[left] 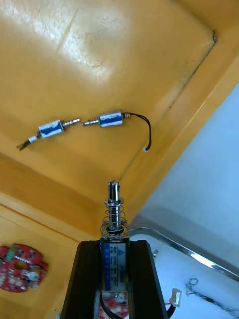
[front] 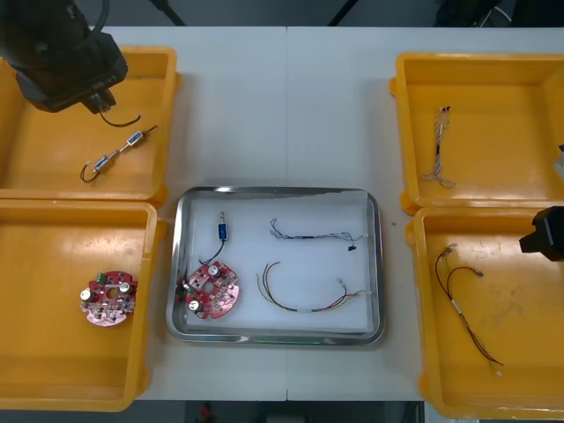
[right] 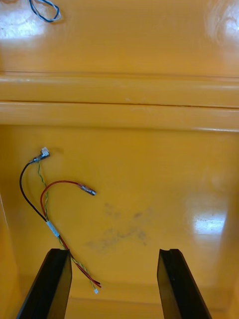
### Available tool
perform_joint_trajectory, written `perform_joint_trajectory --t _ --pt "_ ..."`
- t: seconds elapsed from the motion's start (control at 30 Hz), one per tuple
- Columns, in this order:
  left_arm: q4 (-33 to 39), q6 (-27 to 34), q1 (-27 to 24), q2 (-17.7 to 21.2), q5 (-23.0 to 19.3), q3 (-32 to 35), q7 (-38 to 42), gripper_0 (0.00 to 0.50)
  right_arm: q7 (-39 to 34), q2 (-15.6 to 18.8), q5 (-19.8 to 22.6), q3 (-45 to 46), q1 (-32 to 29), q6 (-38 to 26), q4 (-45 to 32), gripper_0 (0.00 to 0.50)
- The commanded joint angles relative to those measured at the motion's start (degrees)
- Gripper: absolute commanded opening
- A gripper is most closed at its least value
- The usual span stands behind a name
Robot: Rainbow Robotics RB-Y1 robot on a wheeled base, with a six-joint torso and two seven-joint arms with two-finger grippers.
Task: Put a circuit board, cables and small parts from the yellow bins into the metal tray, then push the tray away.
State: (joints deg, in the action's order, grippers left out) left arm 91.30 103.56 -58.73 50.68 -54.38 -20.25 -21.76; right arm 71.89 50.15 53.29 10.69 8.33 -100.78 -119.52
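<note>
My left gripper (left: 113,244) is shut on a small metal part (left: 114,209) with a blue label, a spring and a pin. It hangs over the far left yellow bin (front: 35,150), near the corner by the metal tray (front: 180,264). Two more small metal parts (left: 110,118) lie in that bin. The tray holds a red circuit board (front: 211,289), a small metal part (front: 223,232), a twisted cable (front: 313,235) and a red and yellow cable (front: 300,295). My right gripper (right: 112,251) stands open above the near right bin (front: 520,352), beside a red and yellow cable (right: 50,209).
A second circuit board (front: 109,298) lies in the near left bin (front: 53,370). A twisted blue and white cable (front: 438,145) lies in the far right bin (front: 502,115). Bare table lies beyond the tray between the far bins.
</note>
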Motion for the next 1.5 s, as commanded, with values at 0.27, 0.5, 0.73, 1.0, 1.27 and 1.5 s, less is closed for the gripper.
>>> perform_joint_trajectory --t 0.27,0.5,0.73,1.0,1.27,1.5 --pt "11.7 -0.5 5.2 -6.4 5.3 -5.1 13.1 0.0 -1.0 2.0 -1.3 1.5 -1.6 0.8 -1.6 0.5" --pt "16.6 -1.1 8.6 -11.6 11.3 -10.3 18.9 0.0 -1.0 2.0 -1.3 1.5 -1.6 0.8 -1.6 0.5" --pt "19.0 -1.8 10.7 -16.6 16.7 -14.8 23.3 0.0 -1.0 2.0 -1.3 1.5 -1.6 0.8 -1.6 0.5" --pt "19.0 -2.1 12.9 -21.0 23.1 -19.0 24.1 0.0 -1.0 2.0 -1.3 1.5 -1.6 0.8 -1.6 0.5" --pt "18.6 -3.3 15.5 -23.9 28.6 -23.0 24.6 0.0 -1.0 2.0 -1.3 1.5 -1.6 0.8 -1.6 0.5" --pt "15.9 -6.5 16.9 -25.1 32.8 -25.5 24.5 0.0 -1.0 2.0 -1.3 1.5 -1.6 0.8 -1.6 0.5"
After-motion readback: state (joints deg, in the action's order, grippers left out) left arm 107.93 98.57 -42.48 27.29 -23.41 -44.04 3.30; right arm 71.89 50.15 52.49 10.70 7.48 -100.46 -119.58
